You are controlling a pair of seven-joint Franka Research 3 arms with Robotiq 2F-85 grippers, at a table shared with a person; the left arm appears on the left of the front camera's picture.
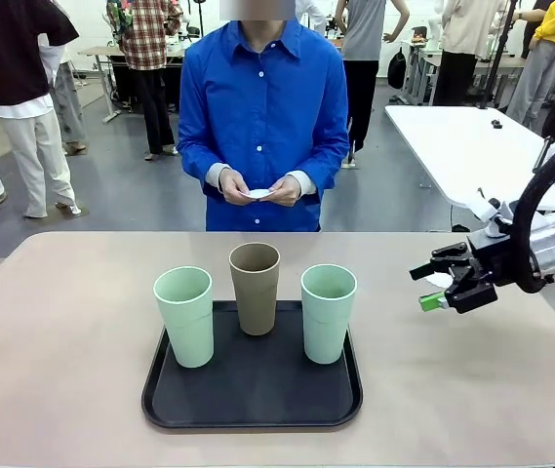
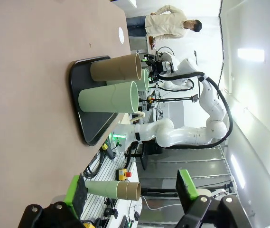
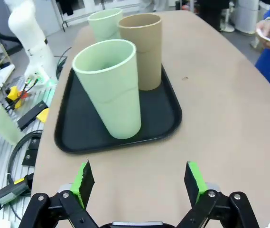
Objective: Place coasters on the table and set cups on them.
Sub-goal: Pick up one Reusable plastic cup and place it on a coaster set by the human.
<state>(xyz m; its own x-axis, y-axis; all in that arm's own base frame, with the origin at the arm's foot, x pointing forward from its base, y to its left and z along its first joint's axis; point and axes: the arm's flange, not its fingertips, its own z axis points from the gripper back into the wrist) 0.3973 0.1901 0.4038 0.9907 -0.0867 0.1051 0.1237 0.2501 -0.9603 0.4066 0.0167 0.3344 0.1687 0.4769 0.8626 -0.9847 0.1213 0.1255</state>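
Tall smooth cups (image 1: 256, 288) (two mint, one brown) stand on a flat black tray (image 1: 253, 395); the left gripper (image 2: 132, 191) and right gripper (image 1: 427, 287) hold their jaws wide open.

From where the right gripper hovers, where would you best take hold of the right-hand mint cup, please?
Probably its upper wall under the rim, from the robot's right: the right-hand mint cup stands upright on the tray, that flank clear of the olive cup.

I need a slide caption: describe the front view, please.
Three cups stand on a tray, a person holds coasters, the right gripper hovers open.
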